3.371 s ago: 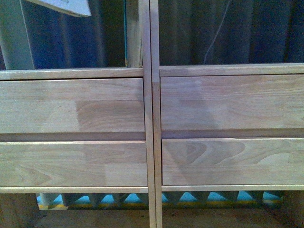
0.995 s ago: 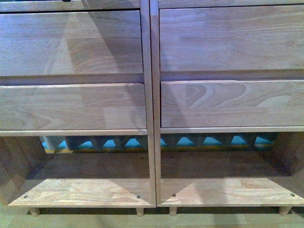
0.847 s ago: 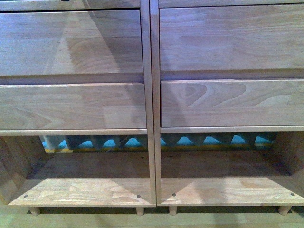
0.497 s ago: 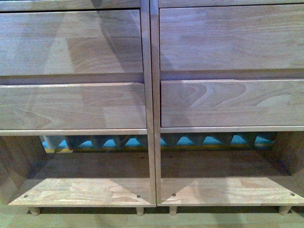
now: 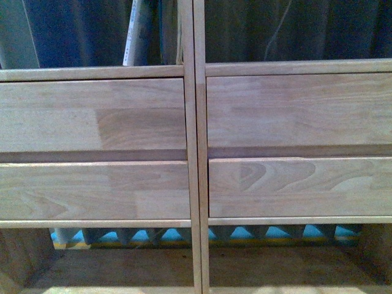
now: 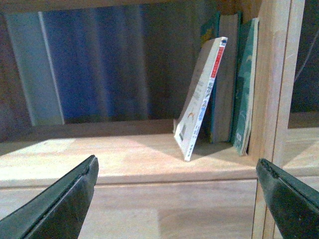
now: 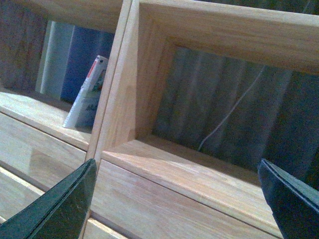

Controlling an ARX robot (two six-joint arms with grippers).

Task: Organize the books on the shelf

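Up close against the large light natural-wood bookcase [image 5: 190, 153]: two side-by-side columns split by a central upright, each showing two wide plank-like drawer fronts below an open, backless compartment. Seen in the left column's compartment, near the central upright: a thin white softcover book with red and dark print on its spine [image 6: 202, 99], tilted, foot resting on the shelf board, top leaning onto a taller upright book with pale page edges [image 6: 224, 79]. Just beyond that, nearest the upright, a green-covered book [image 6: 245, 84], standing roughly upright. Visible through the backless rear, a dark blue ribbed backdrop [image 6: 99, 59] with a pale vertical strip [image 6: 30, 69] at one side. Right column's compartment bare wood, with a thin pale cable [image 7: 229, 112] hanging behind it against the dark ribbed backdrop. Left gripper [image 6: 177, 199] spread wide, dark fingers [image 6: 65, 204] at the frame edges, holding nothing, well short of the books. Right gripper [image 7: 177, 201] likewise gaping and empty, facing the right compartment. Below the drawers, a strip of blue and yellow patterned flooring [image 5: 184, 236] glimpsed through the lowest opening.
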